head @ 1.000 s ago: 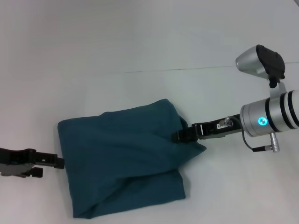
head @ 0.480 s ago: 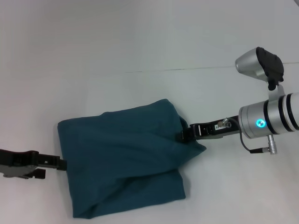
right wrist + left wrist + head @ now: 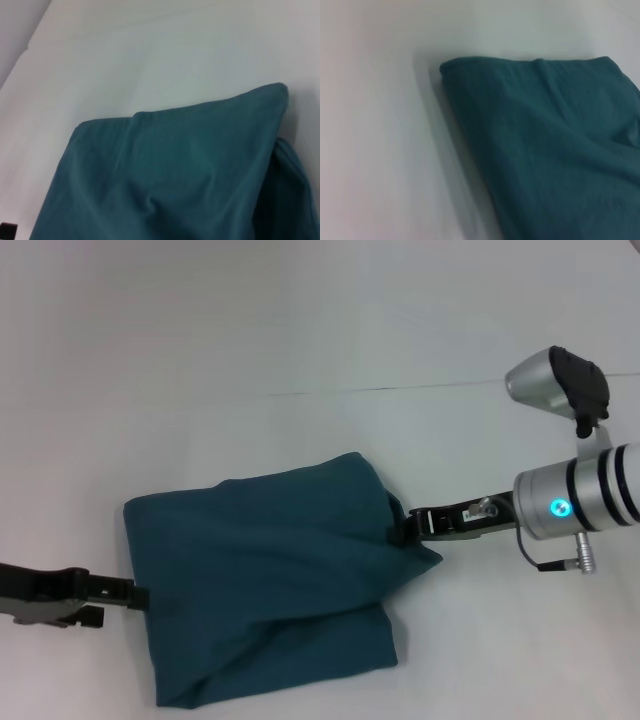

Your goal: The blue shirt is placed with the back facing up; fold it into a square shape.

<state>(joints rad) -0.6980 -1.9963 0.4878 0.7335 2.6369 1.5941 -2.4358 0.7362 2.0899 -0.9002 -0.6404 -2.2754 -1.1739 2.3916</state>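
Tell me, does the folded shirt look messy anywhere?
Yes. The dark teal-blue cotton shirt isn't a neat square: a loose flap bulges out by the right gripper, and the near edge is lumpy. The left gripper sits at its opposite edge.

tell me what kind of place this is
Probably a lab or test bench, not a home: a plain white table holding only a folded blue shirt, with the left gripper and right gripper at its opposite edges. Nothing else shows.
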